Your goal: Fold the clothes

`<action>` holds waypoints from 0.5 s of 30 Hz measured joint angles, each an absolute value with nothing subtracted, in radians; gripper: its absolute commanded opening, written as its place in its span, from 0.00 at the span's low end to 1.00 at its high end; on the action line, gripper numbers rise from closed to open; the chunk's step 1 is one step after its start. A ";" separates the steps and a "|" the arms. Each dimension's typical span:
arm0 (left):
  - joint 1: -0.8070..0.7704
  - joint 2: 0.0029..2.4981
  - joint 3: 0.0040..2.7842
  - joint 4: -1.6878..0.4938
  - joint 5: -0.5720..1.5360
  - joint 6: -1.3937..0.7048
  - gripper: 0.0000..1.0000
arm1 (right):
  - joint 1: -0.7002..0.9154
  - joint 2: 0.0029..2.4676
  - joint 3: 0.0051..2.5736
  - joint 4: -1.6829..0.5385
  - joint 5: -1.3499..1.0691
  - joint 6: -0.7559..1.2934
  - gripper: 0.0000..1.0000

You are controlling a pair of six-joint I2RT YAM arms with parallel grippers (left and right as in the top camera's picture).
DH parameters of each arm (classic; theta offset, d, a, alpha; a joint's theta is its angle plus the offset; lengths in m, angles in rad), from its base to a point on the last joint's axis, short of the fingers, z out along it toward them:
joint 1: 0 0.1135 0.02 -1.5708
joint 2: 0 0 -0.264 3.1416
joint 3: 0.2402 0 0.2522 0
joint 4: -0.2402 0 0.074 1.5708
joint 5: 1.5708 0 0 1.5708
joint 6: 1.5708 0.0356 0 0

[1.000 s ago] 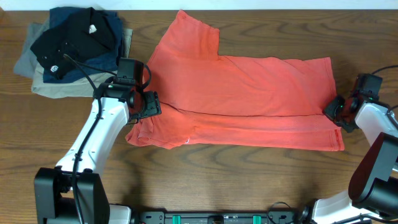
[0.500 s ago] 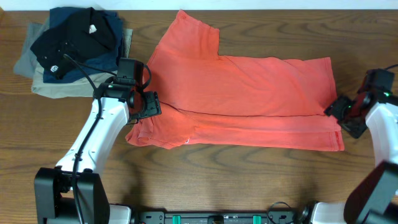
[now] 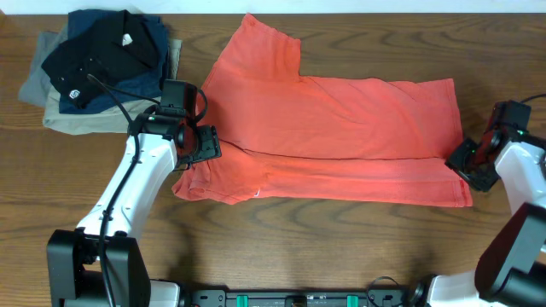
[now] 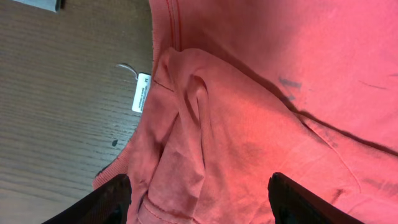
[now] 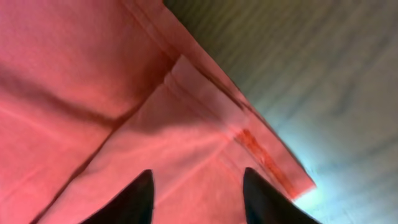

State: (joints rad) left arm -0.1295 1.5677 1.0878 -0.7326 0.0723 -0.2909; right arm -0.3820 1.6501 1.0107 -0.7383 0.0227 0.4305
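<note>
- Setting: a robot test bench, lab-type workspace rather than a home.
- Two white-and-black arms, the left arm (image 3: 141, 175) and the right arm (image 3: 520, 166), reach in from the near edge, where a black base rail (image 3: 299, 298) with green connectors sits.
- An exposed black cable (image 3: 107, 92) loops off the left arm.
- The wood-grain table (image 3: 341, 247) carries sample material: a coral-red T-shirt (image 3: 341, 128) laid flat and a pile of folded garments (image 3: 94, 68) at the far left corner.

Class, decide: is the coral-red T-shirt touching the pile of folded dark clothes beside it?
Apart. The overhead view shows a strip of bare table between the T-shirt and the pile, where the left arm does not cover them.
</note>
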 measured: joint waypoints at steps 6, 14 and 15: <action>-0.130 1.568 1.088 -0.733 0.072 -0.291 0.72 | -0.382 1.721 1.010 -0.728 0.019 0.440 0.33; -0.129 1.568 1.088 -0.733 0.072 -0.291 0.72 | -0.382 1.748 1.010 -0.749 0.018 0.446 0.43; -0.130 1.568 1.088 -0.733 0.072 -0.291 0.72 | -0.382 1.748 1.010 -0.749 0.018 0.446 0.43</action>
State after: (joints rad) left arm -0.1295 1.5677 1.0878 -0.7326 0.0723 -0.2909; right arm -0.3820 1.7477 1.0103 -0.7490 0.0177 0.4458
